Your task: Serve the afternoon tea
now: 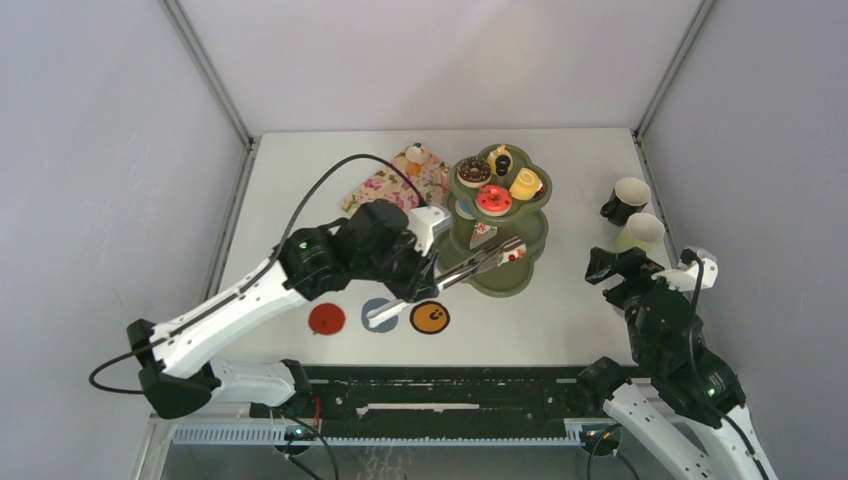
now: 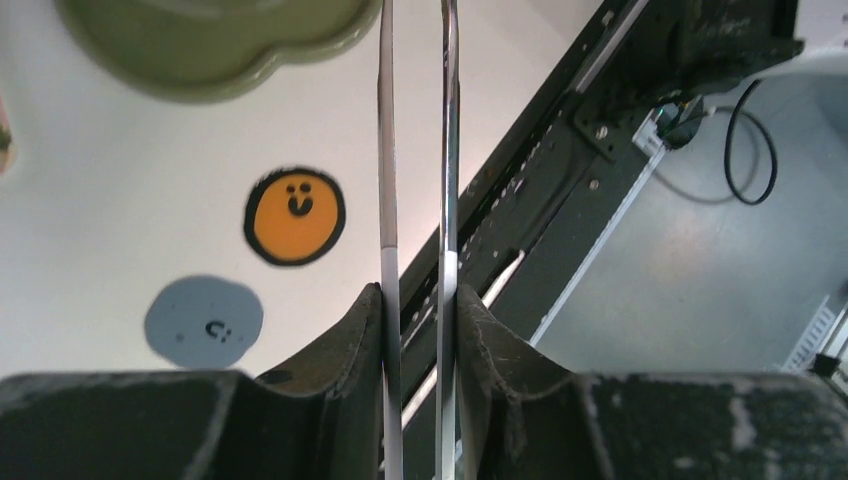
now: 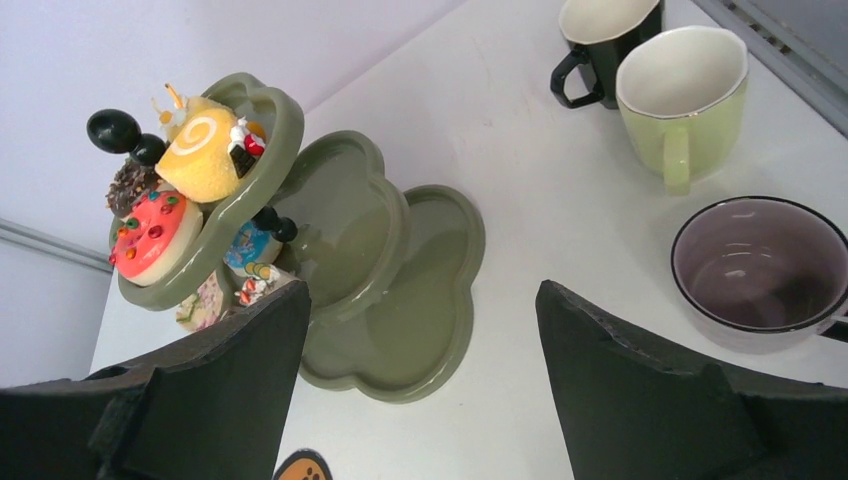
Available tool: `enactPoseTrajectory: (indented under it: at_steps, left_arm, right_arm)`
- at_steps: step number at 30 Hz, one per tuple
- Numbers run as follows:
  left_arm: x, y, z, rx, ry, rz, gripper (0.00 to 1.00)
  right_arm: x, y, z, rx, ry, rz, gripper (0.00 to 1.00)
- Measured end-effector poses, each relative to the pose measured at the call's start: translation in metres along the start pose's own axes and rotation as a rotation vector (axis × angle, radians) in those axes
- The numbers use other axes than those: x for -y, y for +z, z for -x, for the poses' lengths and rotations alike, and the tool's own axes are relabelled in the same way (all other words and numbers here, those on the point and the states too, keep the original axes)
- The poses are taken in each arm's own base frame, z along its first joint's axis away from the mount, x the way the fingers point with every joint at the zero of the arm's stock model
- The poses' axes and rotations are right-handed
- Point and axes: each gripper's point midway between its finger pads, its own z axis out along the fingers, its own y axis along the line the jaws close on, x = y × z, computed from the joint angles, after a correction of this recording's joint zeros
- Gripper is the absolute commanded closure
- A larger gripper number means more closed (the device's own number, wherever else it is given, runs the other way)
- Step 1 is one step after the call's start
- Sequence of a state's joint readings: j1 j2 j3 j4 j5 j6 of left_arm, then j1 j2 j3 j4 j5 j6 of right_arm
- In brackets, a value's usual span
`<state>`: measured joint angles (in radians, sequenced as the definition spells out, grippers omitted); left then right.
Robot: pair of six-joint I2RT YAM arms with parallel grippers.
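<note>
metal tongs [image 2: 388,180] are pinched in the left gripper [image 2: 418,330] for reach onto the olive-green three-tier scalloped stand [image 1: 500,287] — right of it, the right gripper [image 3: 422,300] is held wide, empty.

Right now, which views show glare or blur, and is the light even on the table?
Top external: light even and soft, no hard shadow around the stand. Left wrist: thin bright glints along the metal tongs; the left fingers close to the lens are dark. Right wrist: pale reflections on the stand's glossy tiers; the green mug is sharp, the right fingers dark, with little detail.
</note>
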<state>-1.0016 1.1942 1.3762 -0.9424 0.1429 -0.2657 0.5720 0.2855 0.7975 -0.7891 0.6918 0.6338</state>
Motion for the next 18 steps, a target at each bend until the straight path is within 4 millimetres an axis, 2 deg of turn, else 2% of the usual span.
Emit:
enactPoseTrajectory:
  at_steps: [3, 10, 18]
  left_arm:
    - [0.007, 0.021, 0.016, 0.023, -0.007, -0.017, 0.98]
    - [0.009, 0.063, 0.033, 0.016, -0.039, -0.021, 0.98]
    - [0.004, 0.077, 0.064, 0.053, -0.030, 0.036, 0.98]
  right_arm:
    - [0.005, -0.004, 0.005, 0.013, 0.002, -0.011, 0.09]
    - [0.015, -0.012, 0.011, 0.037, 0.010, -0.026, 0.09]
    - [0.021, -0.014, 0.008, 0.029, -0.005, -0.043, 0.09]
